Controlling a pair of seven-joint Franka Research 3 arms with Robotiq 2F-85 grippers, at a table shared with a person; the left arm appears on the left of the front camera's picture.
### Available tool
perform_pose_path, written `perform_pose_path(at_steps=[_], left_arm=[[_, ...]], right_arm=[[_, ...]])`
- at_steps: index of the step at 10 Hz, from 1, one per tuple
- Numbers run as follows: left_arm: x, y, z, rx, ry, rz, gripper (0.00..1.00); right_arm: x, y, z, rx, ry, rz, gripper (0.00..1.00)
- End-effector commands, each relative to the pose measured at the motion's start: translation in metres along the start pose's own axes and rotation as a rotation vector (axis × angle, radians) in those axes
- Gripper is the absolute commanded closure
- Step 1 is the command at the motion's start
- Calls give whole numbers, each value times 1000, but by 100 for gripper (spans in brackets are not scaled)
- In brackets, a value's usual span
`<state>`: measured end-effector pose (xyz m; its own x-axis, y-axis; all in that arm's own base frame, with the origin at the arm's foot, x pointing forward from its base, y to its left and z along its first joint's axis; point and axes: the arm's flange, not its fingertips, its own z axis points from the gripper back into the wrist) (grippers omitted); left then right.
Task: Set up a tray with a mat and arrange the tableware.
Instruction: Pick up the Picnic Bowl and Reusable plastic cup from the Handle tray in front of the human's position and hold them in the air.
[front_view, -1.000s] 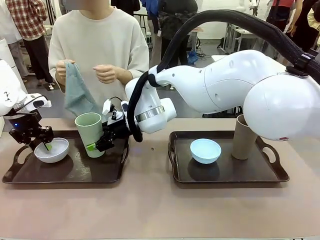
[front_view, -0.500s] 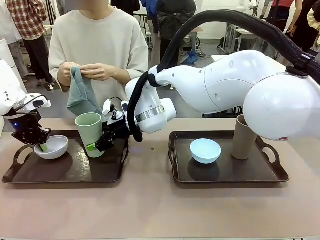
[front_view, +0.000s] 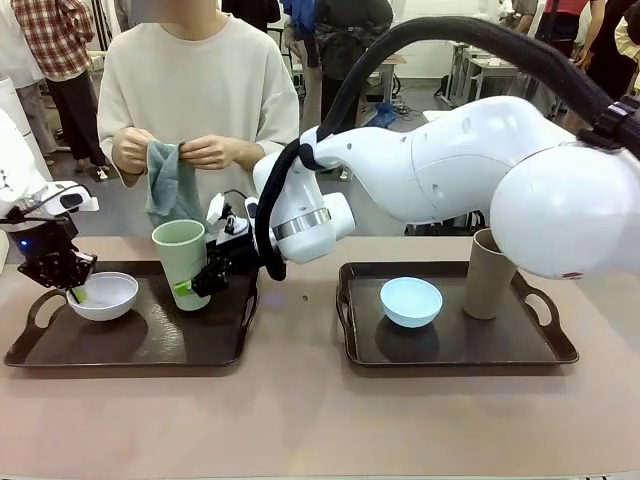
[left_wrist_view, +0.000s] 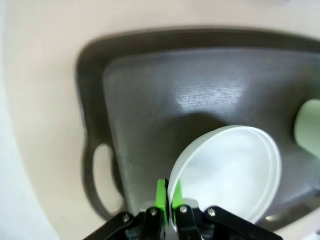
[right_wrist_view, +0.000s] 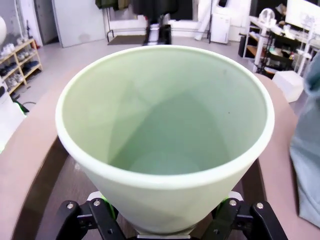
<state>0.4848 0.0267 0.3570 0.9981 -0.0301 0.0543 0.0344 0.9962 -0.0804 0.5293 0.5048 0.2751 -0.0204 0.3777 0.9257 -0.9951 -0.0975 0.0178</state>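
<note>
My left gripper (front_view: 76, 291) is shut on the near-left rim of the white bowl (front_view: 105, 295), which is over the left dark tray (front_view: 150, 345). In the left wrist view the green fingertips (left_wrist_view: 161, 192) pinch the white bowl's (left_wrist_view: 235, 167) rim. My right gripper (front_view: 196, 285) reaches across and grips the pale green cup (front_view: 180, 262) low on its side; the cup leans slightly on the same tray. The cup (right_wrist_view: 165, 125) stands between my right gripper's (right_wrist_view: 165, 226) fingers. A person holds a grey-green mat (front_view: 170, 182) in both hands behind the tray.
The right tray (front_view: 540, 350) holds a light blue bowl (front_view: 411, 300) and a tan-brown cup (front_view: 488, 275). My right arm's big white body spans the table's middle above the right tray. The beige table's near strip lies bare in front of both trays.
My left gripper has closed on the white bowl's rim. The green cup has risen and tipped a little. The person has gathered the mat into both hands.
</note>
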Motion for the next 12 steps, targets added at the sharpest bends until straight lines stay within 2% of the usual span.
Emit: perform_pose_path(at_steps=[1, 3, 6, 8, 9, 10, 12], left_arm=[[-29, -10, 57, -4, 36, 58, 100], [-60, -12, 140, -45, -69, 63, 100], [-91, -15, 225, -17, -192, 83, 100], [-101, -17, 250, -14, -222, 103, 100], [-101, -16, 255, -8, -210, 112, 100], [-104, -15, 257, -40, -236, 61, 100], [-104, -15, 257, -40, -236, 61, 100]], right_arm=[[61, 28, 37, -35, 34, -30, 100], [142, 62, 75, -113, 96, 41, 100], [216, 107, 94, -164, 132, 83, 100], [228, 120, 96, -180, 138, 72, 100], [225, 118, 95, -157, 148, 7, 100], [238, 121, 98, -163, 110, 110, 100], [238, 121, 98, -163, 110, 110, 100]])
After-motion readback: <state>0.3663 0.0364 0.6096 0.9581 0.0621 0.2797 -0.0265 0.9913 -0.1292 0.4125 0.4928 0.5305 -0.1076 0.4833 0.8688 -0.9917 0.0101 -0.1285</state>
